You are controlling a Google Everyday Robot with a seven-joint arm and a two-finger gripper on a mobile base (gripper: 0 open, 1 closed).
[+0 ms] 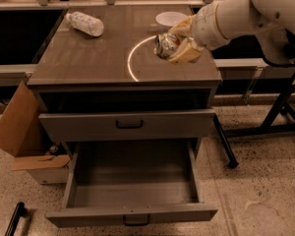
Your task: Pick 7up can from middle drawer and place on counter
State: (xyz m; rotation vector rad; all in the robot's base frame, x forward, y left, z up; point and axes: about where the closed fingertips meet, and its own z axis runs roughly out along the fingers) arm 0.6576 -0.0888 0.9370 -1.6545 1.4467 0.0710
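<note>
Speckled stone floor runs around a grey cabinet whose glossy counter (88, 58) carries a bright ring of light (130, 63) right of its middle. On the far left of the counter a clear plastic bottle (86, 23) lies on its side, and a white bowl (169, 18) stands at the far right, just beyond the ring.

From the right, the robot's pale arm (236, 14) reaches in over the counter. The gripper (176, 42) is at the right part of the ring, near the bowl, its tan fingers (188, 53) clamped on the can (165, 44), which is tilted and dented. Whether the can touches the counter I cannot tell.

Below the top, a taller-fronted drawer (128, 127) is closed. Beneath it the middle drawer (132, 193) is pulled out toward the near side, showing its plain grey floor.

A cardboard box (19, 127) with open flaps sits on the floor left of the cabinet, and dark stand legs (280, 112) are to the right.
</note>
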